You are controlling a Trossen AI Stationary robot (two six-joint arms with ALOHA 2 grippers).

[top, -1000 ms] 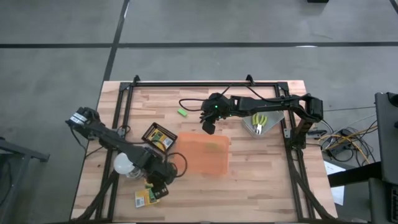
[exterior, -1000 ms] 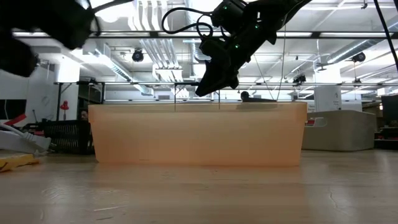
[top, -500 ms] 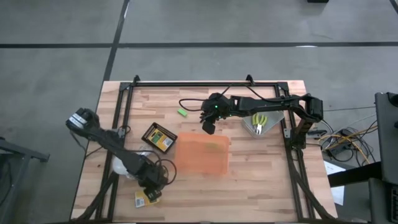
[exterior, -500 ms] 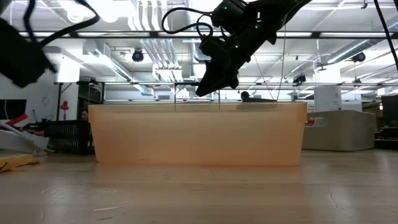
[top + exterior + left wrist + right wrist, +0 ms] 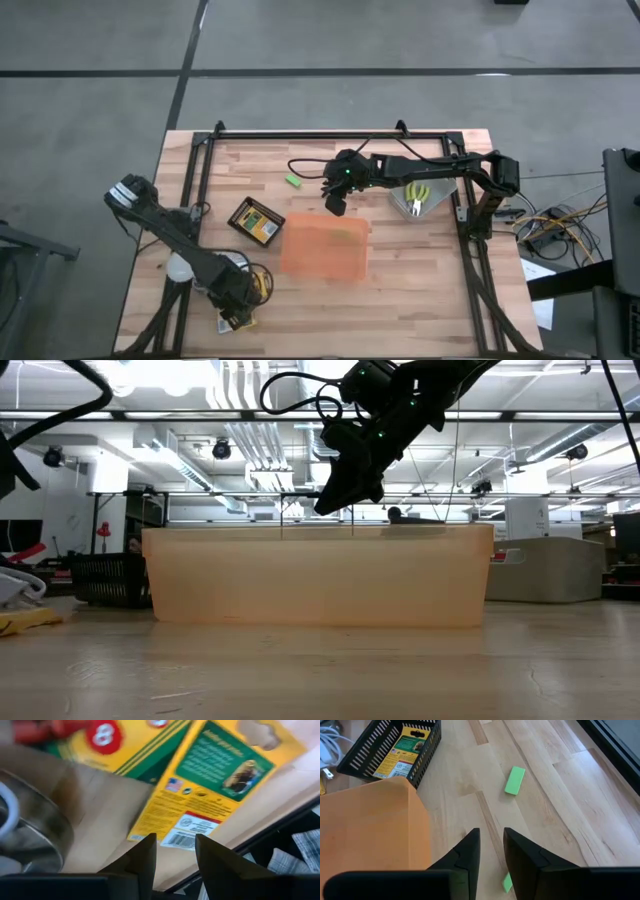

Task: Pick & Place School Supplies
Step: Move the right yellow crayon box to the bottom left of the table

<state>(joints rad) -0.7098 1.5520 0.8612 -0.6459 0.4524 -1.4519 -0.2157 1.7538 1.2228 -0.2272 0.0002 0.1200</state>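
High view: straight down on the whole pale wooden table (image 5: 420,270). Low view: level at tabletop, close in front of the translucent orange plastic tray (image 5: 318,575), shared with high and right wrist views.

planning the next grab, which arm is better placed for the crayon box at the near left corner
The left. Its claw hangs right over that crayon box, fingers open, and the box fills its wrist view. The right claw hovers far off, by the orange tray's back edge, near a green block.
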